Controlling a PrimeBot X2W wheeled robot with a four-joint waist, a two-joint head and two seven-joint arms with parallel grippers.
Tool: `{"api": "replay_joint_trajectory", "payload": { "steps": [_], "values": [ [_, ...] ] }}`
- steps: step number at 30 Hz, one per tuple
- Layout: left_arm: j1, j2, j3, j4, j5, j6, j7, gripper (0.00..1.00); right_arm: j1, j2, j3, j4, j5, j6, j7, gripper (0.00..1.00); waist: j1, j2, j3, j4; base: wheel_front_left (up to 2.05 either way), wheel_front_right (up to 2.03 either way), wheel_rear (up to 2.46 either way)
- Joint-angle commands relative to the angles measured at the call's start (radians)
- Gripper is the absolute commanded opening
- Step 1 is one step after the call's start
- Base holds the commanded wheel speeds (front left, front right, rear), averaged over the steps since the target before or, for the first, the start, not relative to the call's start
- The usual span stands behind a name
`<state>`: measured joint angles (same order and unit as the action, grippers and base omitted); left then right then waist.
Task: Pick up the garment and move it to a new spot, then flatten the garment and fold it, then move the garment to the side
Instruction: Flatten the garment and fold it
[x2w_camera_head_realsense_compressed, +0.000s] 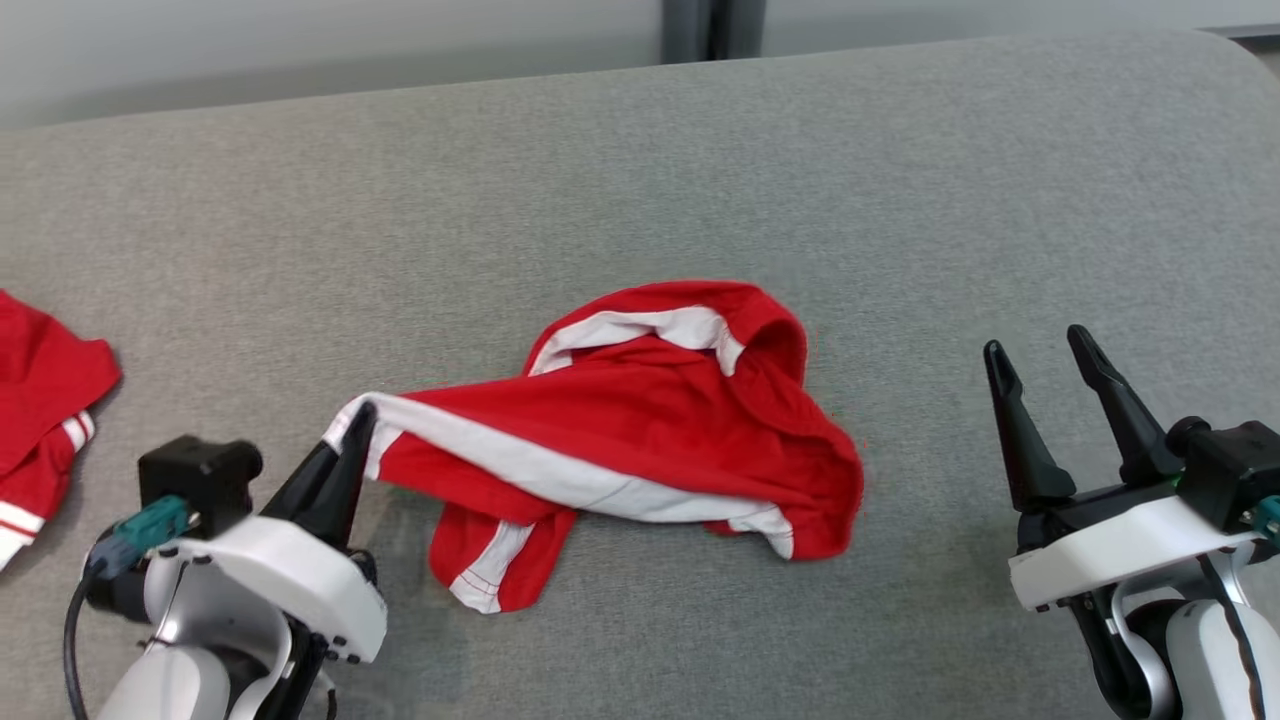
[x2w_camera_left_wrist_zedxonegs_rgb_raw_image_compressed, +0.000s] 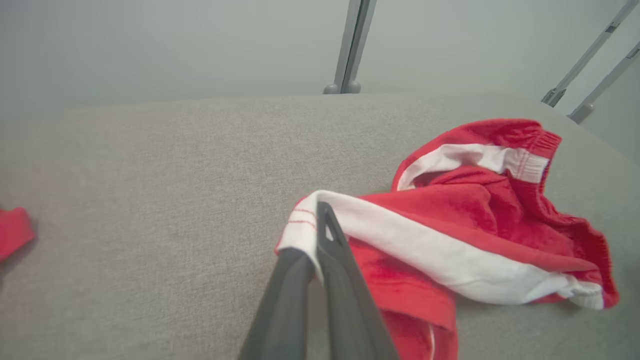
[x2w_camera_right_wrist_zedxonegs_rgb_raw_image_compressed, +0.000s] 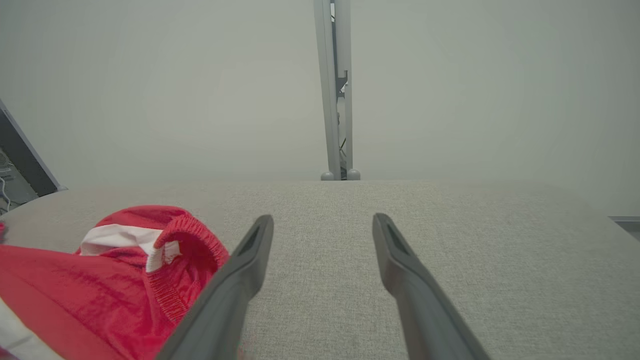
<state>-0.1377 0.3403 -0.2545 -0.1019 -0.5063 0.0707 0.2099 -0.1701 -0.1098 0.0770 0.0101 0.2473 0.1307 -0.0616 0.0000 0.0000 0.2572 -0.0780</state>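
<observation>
The garment (x2w_camera_head_realsense_compressed: 650, 420) is a pair of red shorts with white side stripes, lying crumpled in the middle of the grey cushion. Its white-hemmed leg corner stretches out to the left, and my left gripper (x2w_camera_head_realsense_compressed: 355, 425) is shut on that corner. In the left wrist view the garment (x2w_camera_left_wrist_zedxonegs_rgb_raw_image_compressed: 465, 220) spreads to the right, with my left gripper (x2w_camera_left_wrist_zedxonegs_rgb_raw_image_compressed: 312, 240) pinching the white hem between its fingers. My right gripper (x2w_camera_head_realsense_compressed: 1040, 355) stands open to the right of the garment, apart from it. In the right wrist view my right gripper (x2w_camera_right_wrist_zedxonegs_rgb_raw_image_compressed: 322, 225) holds nothing, and the garment (x2w_camera_right_wrist_zedxonegs_rgb_raw_image_compressed: 100, 280) lies at the lower left.
A second red garment with white stripes (x2w_camera_head_realsense_compressed: 40, 410) lies at the cushion's left edge, and a bit of it shows in the left wrist view (x2w_camera_left_wrist_zedxonegs_rgb_raw_image_compressed: 15, 232). The grey cushion (x2w_camera_head_realsense_compressed: 640, 180) reaches back to a pale wall with a grey post (x2w_camera_head_realsense_compressed: 710, 30).
</observation>
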Motion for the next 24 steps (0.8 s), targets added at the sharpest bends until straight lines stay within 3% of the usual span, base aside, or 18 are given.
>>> {"api": "replay_joint_trajectory", "payload": {
  "steps": [1, 6, 7, 8, 16, 24],
  "values": [
    [0.022, 0.003, 0.016, -0.003, -0.017, 0.010, -0.009, 0.00, -0.004, -0.009, -0.008, -0.002, 0.007, 0.000, 0.006, 1.00, 0.0000, 0.0000, -0.004, 0.016, 0.00, 0.00, 0.00],
    [0.051, -0.017, 0.024, 0.039, -0.048, 0.001, -0.033, 0.00, -0.002, -0.013, -0.016, -0.003, 0.010, 0.000, 0.013, 1.00, 0.0000, 0.0000, -0.007, 0.027, 0.00, 0.00, 0.00],
    [0.055, -0.032, 0.017, 0.074, -0.058, -0.004, -0.049, 0.88, 0.002, -0.013, -0.017, -0.001, 0.011, 0.000, 0.016, 1.00, 0.0000, 0.0000, -0.014, 0.029, 0.00, 0.00, 0.00],
    [0.053, -0.037, 0.019, 0.089, -0.057, -0.003, -0.062, 1.00, 0.003, -0.013, -0.018, -0.001, 0.011, 0.000, 0.016, 1.00, 0.0000, 0.0000, -0.017, 0.029, 0.00, 0.00, 0.00],
    [0.027, -0.050, 0.078, 0.157, -0.019, 0.055, -0.197, 1.00, 0.018, -0.013, -0.027, -0.001, 0.008, 0.000, 0.015, 1.00, 0.0000, 0.0000, -0.053, 0.030, 0.00, 0.00, 0.00],
    [0.025, -0.069, 0.119, 0.087, 0.051, 0.111, -0.391, 1.00, 0.038, 0.003, -0.056, -0.018, -0.023, 0.000, 0.002, 1.00, 0.0000, 0.0000, -0.097, 0.035, 0.00, 0.00, 0.00]
  ]
}}
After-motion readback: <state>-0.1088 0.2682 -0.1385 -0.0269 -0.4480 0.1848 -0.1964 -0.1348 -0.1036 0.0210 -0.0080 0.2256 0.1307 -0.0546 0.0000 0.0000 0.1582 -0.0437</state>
